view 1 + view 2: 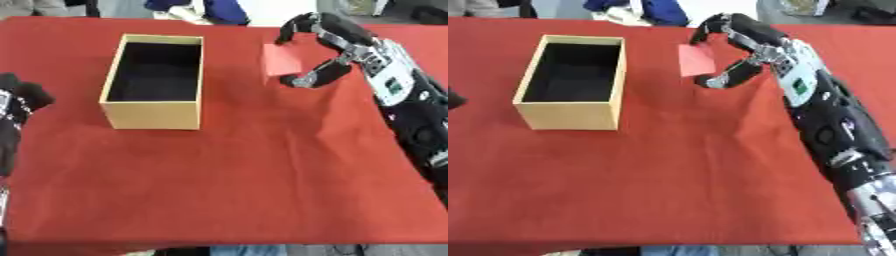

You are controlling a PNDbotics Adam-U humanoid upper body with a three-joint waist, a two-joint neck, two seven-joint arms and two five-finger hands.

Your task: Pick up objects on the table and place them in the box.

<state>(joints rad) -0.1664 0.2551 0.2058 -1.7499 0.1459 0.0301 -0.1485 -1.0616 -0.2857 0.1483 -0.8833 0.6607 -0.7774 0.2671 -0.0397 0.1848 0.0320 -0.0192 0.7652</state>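
R hand (741, 47) curled round red block (696, 60), pinched btw fingers + thumb, right of box (156, 80). L hand (17, 107) idle at left edge, fingers curled.

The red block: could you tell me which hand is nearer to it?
Right. The right hand curls around the red block; the left hand sits far off at the table's left edge.

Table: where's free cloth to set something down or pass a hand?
Free: the whole near half, below the box. Also the strip between box and red block. Crowded: far right, where the right hand pinches the block. Left hand sits at the left edge.
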